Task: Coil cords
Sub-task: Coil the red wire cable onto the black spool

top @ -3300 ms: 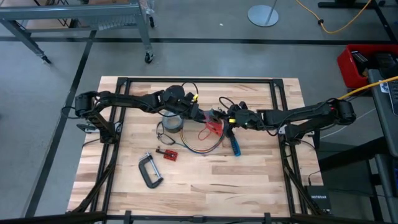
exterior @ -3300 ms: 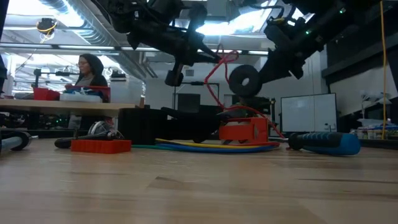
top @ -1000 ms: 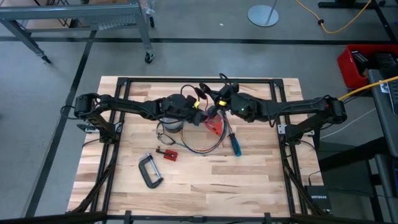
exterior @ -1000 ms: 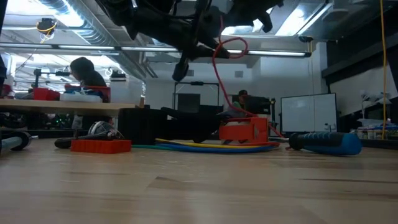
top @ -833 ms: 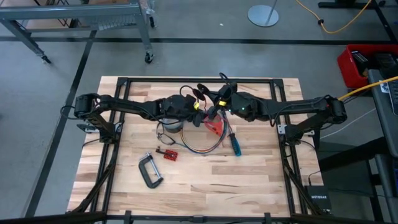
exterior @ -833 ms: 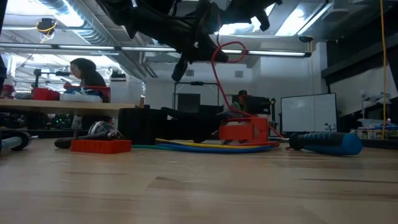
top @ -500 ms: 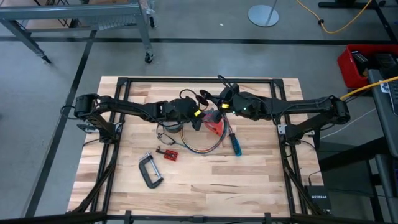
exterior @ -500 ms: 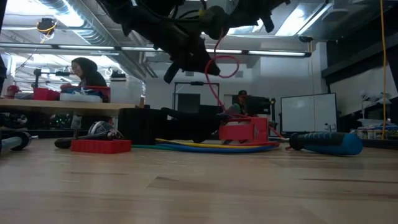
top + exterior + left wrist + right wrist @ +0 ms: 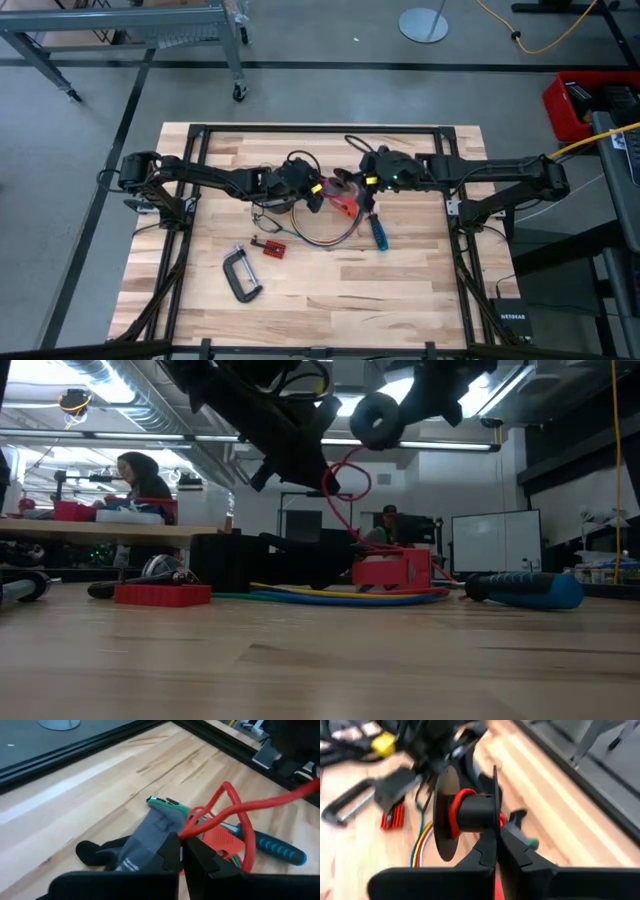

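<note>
Red cord (image 9: 235, 810) pinched in left end effector (image 9: 181, 851); right end effector (image 9: 496, 837) clamped on black spool (image 9: 470, 815) wound with it.

counter (image 9: 400, 290): light wood, black frame | lying on it: C-clamp (image 9: 240, 275); small red block (image 9: 268, 247); blue-handled screwdriver (image 9: 378, 231); multicoloured cord loop (image 9: 322, 238); grey glove (image 9: 150, 837)

Even overhead light, soft shadows; the low view is backlit by ceiling glare, the right wrist view motion-blurred.
</note>
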Action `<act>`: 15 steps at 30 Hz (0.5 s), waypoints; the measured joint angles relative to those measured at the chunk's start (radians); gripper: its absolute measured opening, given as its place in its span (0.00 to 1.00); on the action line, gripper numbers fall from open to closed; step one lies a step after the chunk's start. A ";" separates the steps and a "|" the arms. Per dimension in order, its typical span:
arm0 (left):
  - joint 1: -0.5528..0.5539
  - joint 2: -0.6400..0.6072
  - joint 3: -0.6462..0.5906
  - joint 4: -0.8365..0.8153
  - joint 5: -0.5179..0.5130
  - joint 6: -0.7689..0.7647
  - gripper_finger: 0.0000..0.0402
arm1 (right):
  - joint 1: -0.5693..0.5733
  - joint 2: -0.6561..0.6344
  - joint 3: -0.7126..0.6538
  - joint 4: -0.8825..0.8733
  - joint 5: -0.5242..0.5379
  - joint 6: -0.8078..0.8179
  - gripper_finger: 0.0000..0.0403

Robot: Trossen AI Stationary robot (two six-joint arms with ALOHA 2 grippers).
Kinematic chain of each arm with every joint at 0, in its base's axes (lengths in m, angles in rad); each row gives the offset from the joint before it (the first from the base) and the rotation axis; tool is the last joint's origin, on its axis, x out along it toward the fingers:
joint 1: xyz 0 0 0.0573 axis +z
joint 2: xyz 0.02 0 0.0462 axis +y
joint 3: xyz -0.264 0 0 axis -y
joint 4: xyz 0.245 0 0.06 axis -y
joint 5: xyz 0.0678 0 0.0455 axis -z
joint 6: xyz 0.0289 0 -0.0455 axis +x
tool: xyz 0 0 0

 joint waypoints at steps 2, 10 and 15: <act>0.001 0.000 0.000 0.003 -0.005 0.001 0.00 | 0.000 0.000 0.000 -0.034 -0.007 0.008 0.01; 0.009 0.000 0.000 0.039 -0.017 0.030 0.00 | 0.000 0.007 0.000 -0.114 -0.026 0.012 0.01; 0.012 0.001 -0.001 0.103 -0.019 0.058 0.01 | 0.000 0.007 0.000 -0.123 -0.071 0.012 0.01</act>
